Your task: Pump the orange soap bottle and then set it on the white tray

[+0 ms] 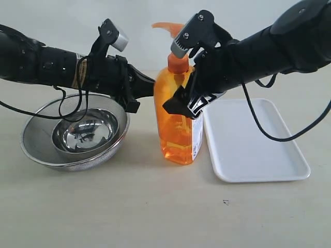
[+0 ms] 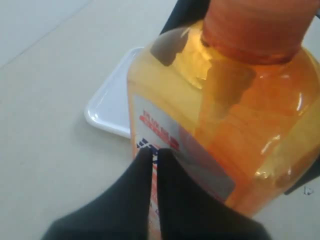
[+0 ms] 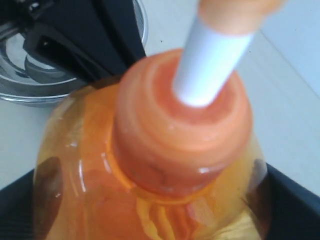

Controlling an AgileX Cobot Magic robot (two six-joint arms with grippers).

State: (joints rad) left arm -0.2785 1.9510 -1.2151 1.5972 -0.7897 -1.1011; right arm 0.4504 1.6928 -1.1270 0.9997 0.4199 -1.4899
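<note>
Left to right: strainer bowl (image 1: 37, 135), soap bottle (image 1: 173, 129), tray (image 1: 256, 147)

Table (image 1: 129, 217): pale beige, matt, plain top, filling the view from 8 through 6 to 4 o'clock. One small dark mark (image 1: 225, 202) at 5 o'clock. Wall (image 1: 139, 20): plain white, at 12 o'clock. Light: soft, even; shadows faint.

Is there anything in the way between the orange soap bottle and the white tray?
No, nothing visible is. The tall orange plastic soap bottle stands on the table beside the flat white plastic tray, with only a strip of bare table between them. The round steel mesh strainer sits on the bottle's other side.
</note>
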